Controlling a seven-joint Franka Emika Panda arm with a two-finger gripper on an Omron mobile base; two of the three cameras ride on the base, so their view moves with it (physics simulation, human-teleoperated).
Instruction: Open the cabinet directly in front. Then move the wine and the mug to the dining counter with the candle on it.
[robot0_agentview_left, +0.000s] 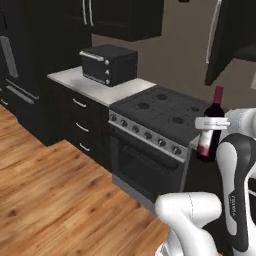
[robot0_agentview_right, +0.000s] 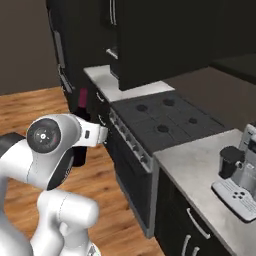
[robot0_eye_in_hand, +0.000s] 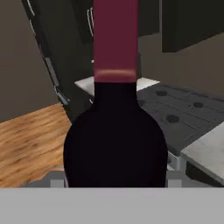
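My gripper (robot0_agentview_left: 212, 123) is shut on the wine (robot0_agentview_left: 212, 131), a dark bottle with a red neck and a red-and-white label, held upright off the surface near the stove's right end. The hand view has the wine (robot0_eye_in_hand: 115, 131) close up between the finger tips (robot0_eye_in_hand: 175, 171). From the right base view its red neck (robot0_agentview_right: 83, 98) shows behind my arm, over the wood floor. A door of the dark cabinet (robot0_agentview_left: 220, 47) with a pale bar handle stands swung open at the upper right. The mug, the dining counter and the candle are out of view.
A black gas stove (robot0_agentview_left: 160, 112) sits in front, with a toaster oven (robot0_agentview_left: 109, 64) on the marble top to its left. A coffee machine (robot0_agentview_right: 240, 172) stands on the counter right of the stove. Wood floor (robot0_agentview_left: 50, 190) lies open to the left.
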